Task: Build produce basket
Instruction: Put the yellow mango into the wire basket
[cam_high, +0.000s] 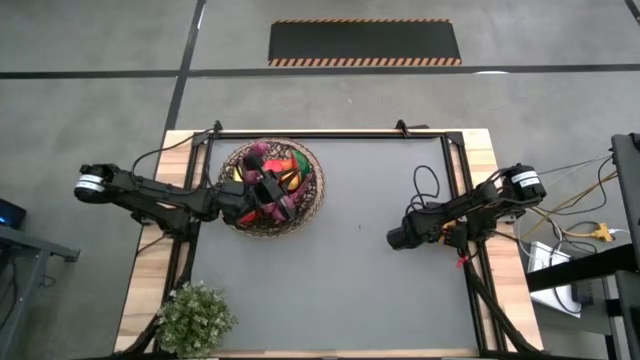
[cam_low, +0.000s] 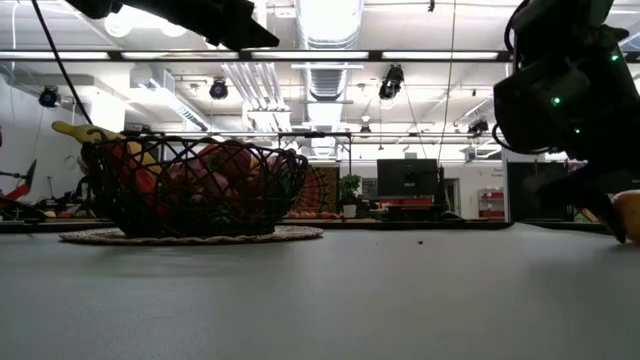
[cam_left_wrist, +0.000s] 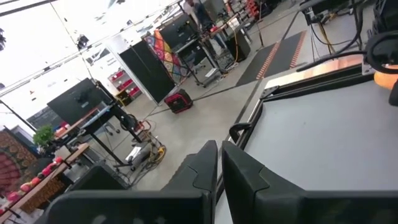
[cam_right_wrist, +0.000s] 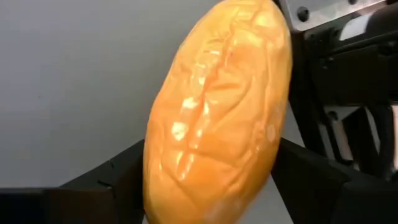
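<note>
One orange-yellow ridged toy fruit (cam_right_wrist: 217, 112) is between the right tool's (cam_right_wrist: 211, 180) two closing fingers, low over the grey surface (cam_high: 350, 270) near its right edge. The round dark wicker basket (cam_high: 308, 205) sits well off toward the left arm, already heaped with red, purple and yellow produce (cam_high: 285, 165); exact count inside unreadable. Left tool (cam_left_wrist: 219, 168) hangs right over the basket, fingers pressed together, nothing between them.

To do this step well, probably: lift clear of the surface, carry across, clear the left arm first, release low above the pile.

Count: one basket, one fruit about to be gripped, one green potted plant (cam_high: 195, 318).
</note>
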